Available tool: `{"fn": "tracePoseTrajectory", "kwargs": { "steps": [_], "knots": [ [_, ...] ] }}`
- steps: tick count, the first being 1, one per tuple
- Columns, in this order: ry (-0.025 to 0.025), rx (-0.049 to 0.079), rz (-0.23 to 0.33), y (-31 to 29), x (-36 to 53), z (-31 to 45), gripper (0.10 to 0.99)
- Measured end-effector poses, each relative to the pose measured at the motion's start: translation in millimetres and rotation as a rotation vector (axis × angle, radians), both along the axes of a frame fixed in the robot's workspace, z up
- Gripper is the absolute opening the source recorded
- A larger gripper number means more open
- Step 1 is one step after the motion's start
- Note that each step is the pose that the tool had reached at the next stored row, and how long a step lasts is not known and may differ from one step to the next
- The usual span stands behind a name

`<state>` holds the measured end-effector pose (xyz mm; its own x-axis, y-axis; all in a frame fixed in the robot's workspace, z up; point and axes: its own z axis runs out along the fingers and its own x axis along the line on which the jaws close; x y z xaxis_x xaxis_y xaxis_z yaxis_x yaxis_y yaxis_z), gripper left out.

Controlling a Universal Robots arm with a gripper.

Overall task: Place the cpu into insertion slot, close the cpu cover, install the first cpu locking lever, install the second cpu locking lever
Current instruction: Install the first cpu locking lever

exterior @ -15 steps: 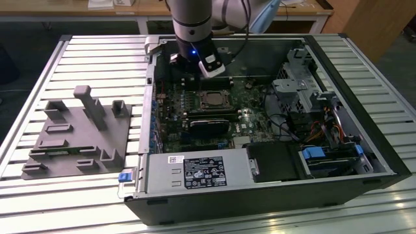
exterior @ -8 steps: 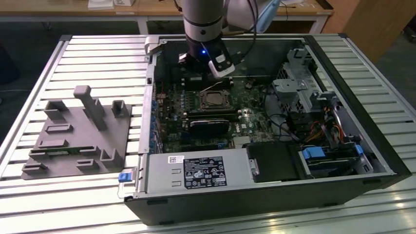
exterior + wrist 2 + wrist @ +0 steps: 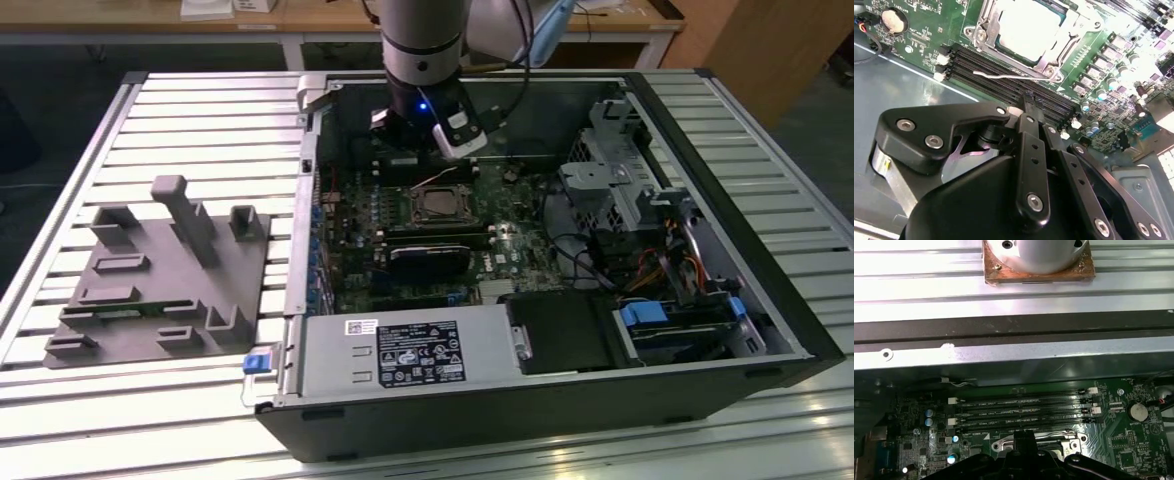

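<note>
Silver-grey cpu sits flat in the insertion slot, and the cpu cover lies down over it, framing the chip's top. Up and away from the cover's edge nearest me slants 1 thin wire locking lever, over the long black memory slots. It is not hooked down. My gripper hangs by those memory slots, near the lever and apart from the cover. The gripper is closed. In the exterior view I'm inside the case, above the green board.

Risks now: that lever looks slim and springy, so a slightly off contact could let it slip past me and snap back up. Come down too low and I'd knock the white memory-slot latches or scrape the board. And pressing on a cover that isn't fully seated could load the cpu unevenly.
</note>
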<state>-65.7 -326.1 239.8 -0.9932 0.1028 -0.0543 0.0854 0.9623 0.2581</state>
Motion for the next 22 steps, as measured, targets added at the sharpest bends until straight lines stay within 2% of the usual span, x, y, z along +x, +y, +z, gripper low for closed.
{"fn": "tracePoseTrajectory", "kwargs": {
  "steps": [3,4,10,13,15,22],
  "knots": [
    [-0.0007,0.0,0.0,0.0,0.0,-0.4,0.106],
    [-0.0047,-0.003,-0.002,0.0,-0.1,-0.8,0.106],
    [-0.0489,-0.044,-0.023,0.0,-1.6,-2.8,0.106],
    [-0.0693,-0.052,-0.038,-0.1,-1.6,-4.2,0.106],
    [-0.0797,-0.052,-0.045,0.0,-1.6,-5.5,0.106],
    [-0.11,-0.05,-0.061,0.0,-1.6,-9.2,0.106]
  ]
}}
